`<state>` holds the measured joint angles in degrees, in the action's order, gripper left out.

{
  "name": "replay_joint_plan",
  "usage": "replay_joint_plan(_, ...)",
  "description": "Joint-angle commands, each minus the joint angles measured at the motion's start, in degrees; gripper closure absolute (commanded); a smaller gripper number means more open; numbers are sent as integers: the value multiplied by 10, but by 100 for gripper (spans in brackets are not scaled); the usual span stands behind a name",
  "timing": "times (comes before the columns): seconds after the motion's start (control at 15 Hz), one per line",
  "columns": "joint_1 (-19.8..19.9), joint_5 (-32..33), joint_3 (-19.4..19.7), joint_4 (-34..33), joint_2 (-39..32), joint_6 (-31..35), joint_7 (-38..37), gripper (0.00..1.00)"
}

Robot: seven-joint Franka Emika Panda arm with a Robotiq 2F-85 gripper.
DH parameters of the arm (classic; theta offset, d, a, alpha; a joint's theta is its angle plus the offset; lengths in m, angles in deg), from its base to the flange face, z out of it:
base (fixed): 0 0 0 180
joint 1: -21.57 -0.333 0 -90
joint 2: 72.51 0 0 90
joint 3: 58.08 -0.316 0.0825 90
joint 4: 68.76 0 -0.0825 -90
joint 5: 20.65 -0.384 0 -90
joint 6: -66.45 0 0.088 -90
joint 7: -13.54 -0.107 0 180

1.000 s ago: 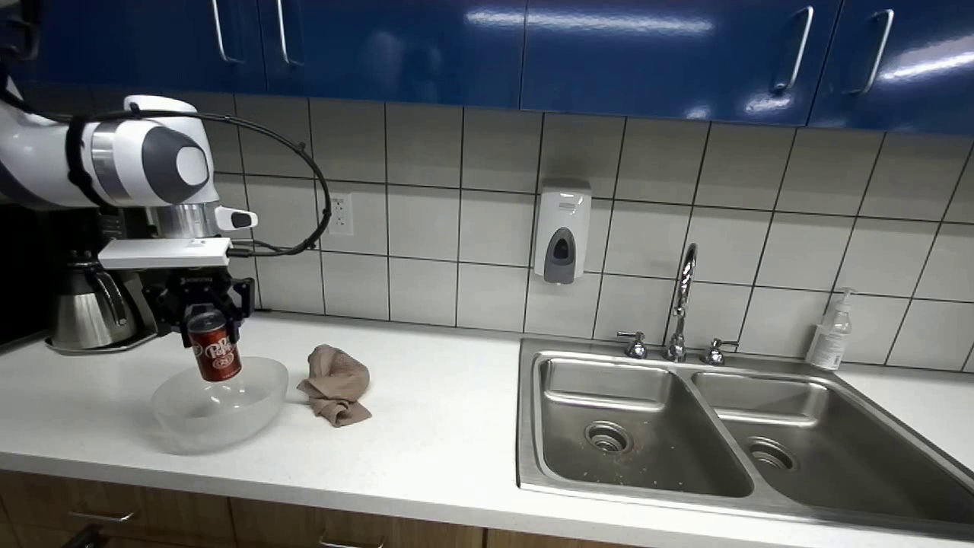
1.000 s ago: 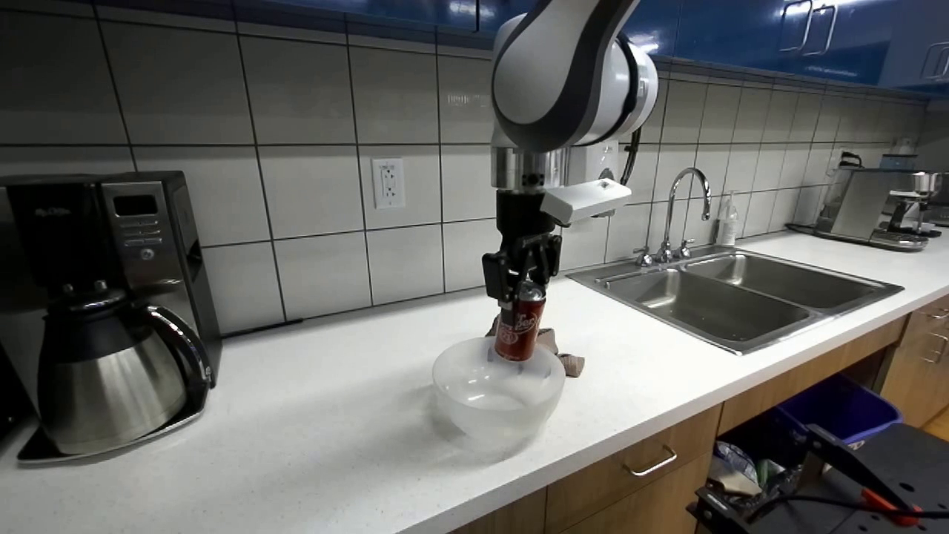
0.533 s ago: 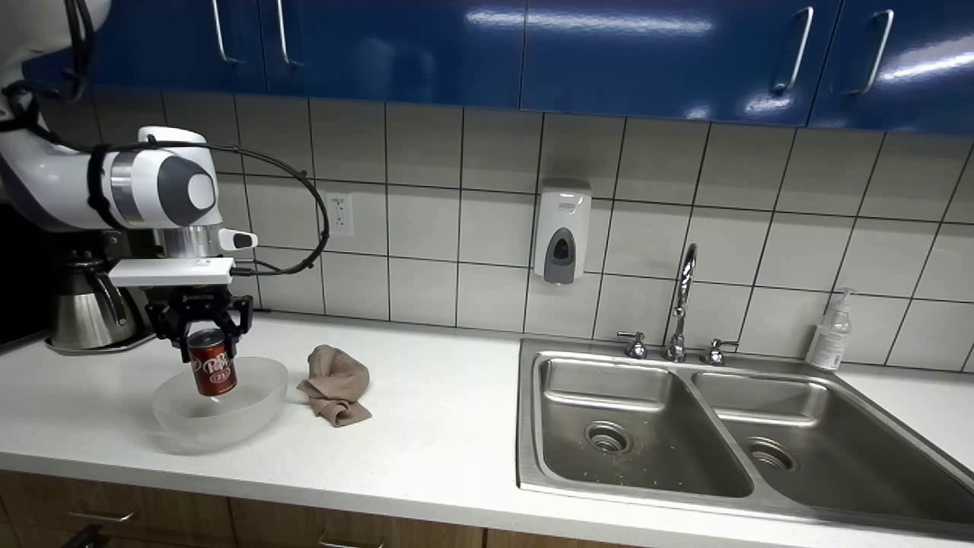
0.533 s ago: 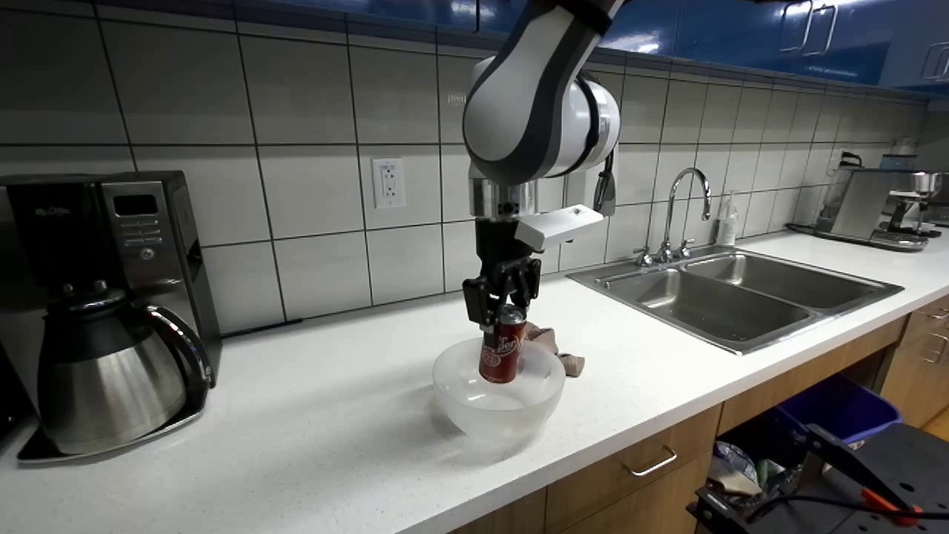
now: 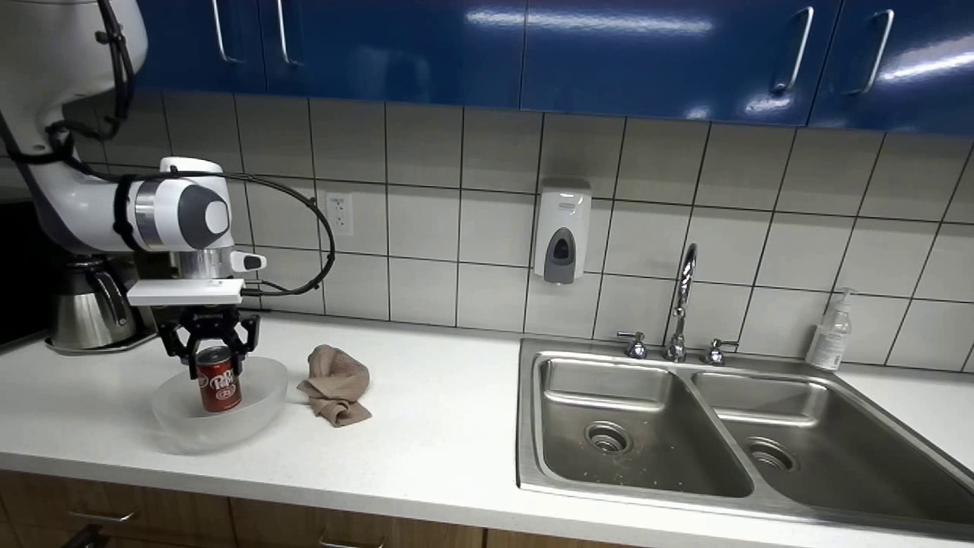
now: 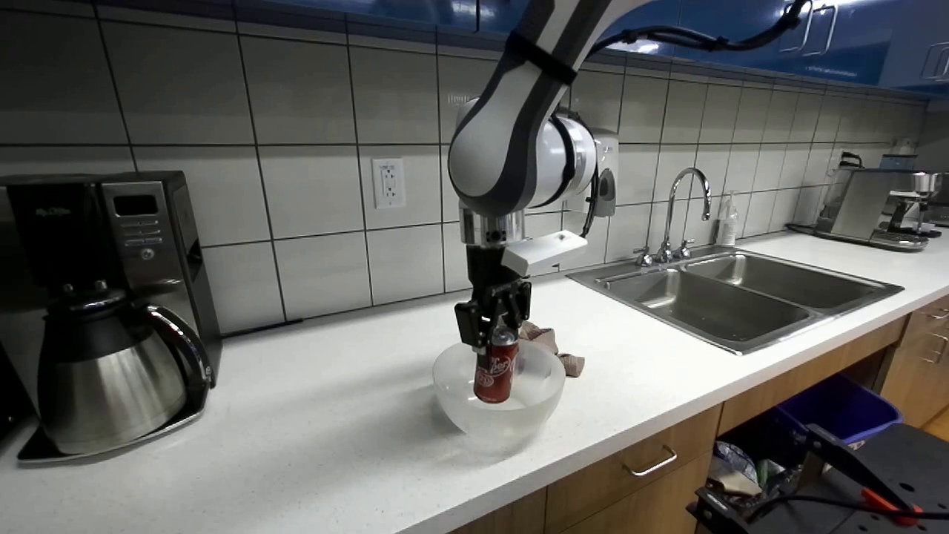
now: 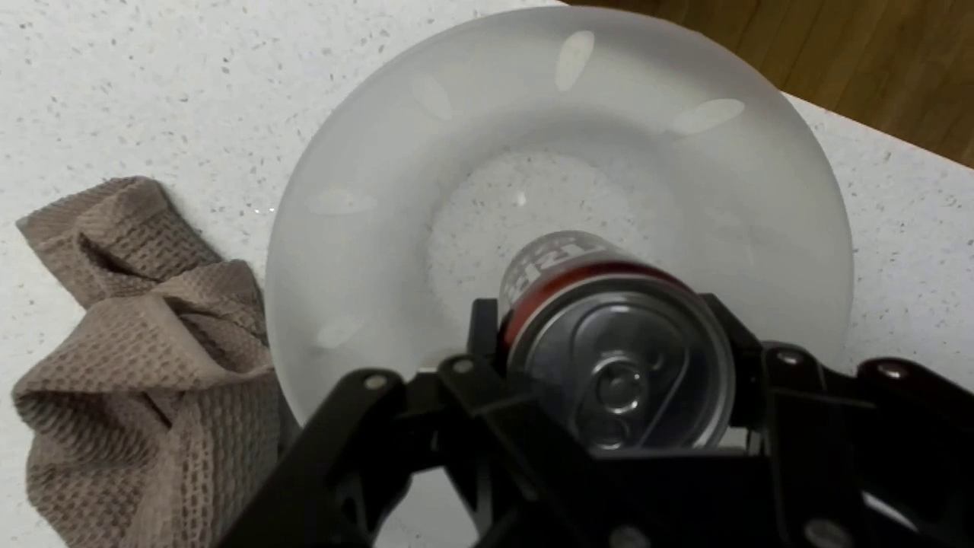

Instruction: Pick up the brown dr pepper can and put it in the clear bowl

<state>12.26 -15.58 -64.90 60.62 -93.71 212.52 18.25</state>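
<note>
In the wrist view, a cloth [image 7: 152,365] is seen near nine o'clock of the clear bowl [image 7: 380,167], partly inside which the Dr Pepper can [image 7: 616,354] is pinched by the gripper [image 7: 611,335]. Pick-up is judged done; release, perhaps after lowering, is left.

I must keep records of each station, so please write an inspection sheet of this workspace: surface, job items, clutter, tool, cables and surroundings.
Surface: counter, white and speckled.
Job items: can held with its lower part inside bowl; whether it touches the bottom cannot be told.
Clutter: crumpled brown cloth beside bowl.
Tool: closed on can from two sides.
Cables: black cable looping out beside arm.
Surroundings: sink, coffee maker, blue cabinets, tiled wall.
</note>
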Motion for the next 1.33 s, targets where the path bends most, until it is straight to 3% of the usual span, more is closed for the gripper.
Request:
replay_joint_plan(0.0, -5, 14, 7, -34, -25, -20, -16, 62)
replay_joint_plan(1.2, 0, 7, 12, -46, -66, -31, -8, 62)
replay_joint_plan(1.27, 0, 7, 13, -47, -67, -34, -10, 14)
